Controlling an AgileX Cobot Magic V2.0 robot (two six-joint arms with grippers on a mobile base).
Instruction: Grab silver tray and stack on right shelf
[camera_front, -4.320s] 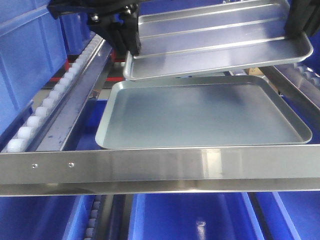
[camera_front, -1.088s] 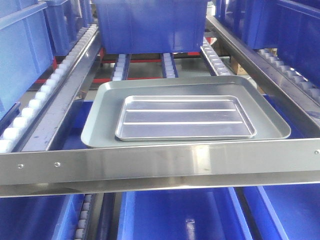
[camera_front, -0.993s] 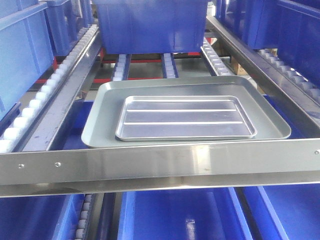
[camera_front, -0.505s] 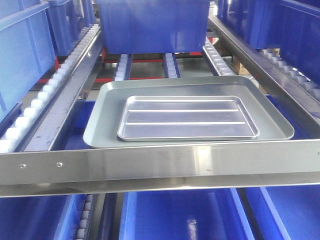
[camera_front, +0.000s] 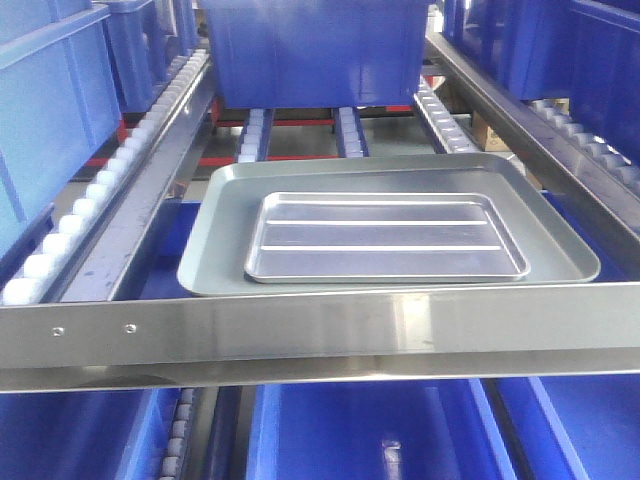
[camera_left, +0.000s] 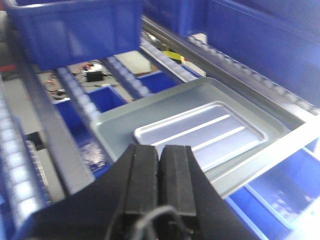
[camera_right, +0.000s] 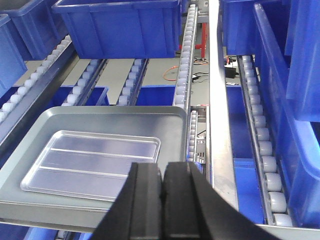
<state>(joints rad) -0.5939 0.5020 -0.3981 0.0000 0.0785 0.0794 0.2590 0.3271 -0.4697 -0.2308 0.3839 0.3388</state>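
Observation:
The silver tray (camera_front: 383, 236), shiny with two raised ridges, lies flat inside a larger dull grey tray (camera_front: 214, 262) on the right shelf (camera_front: 320, 330), just behind its flat front bar. It also shows in the left wrist view as the silver tray (camera_left: 200, 131) and in the right wrist view as the silver tray (camera_right: 92, 164). My left gripper (camera_left: 160, 150) is shut and empty, held back above the front bar. Shut and empty too, my right gripper (camera_right: 162, 170) is held back, clear of the grey tray. Neither gripper shows in the front view.
A big blue bin (camera_front: 315, 50) sits at the back of the shelf on roller tracks (camera_front: 100, 190). More blue bins (camera_front: 60, 110) flank both sides and fill the level below (camera_front: 365, 430). A steel rail (camera_right: 217, 115) runs along the right side.
4.3 s ago both grippers held the silver tray above the grey tray; now it rests inside it and both are withdrawn. Over the last second the front view shifted slightly.

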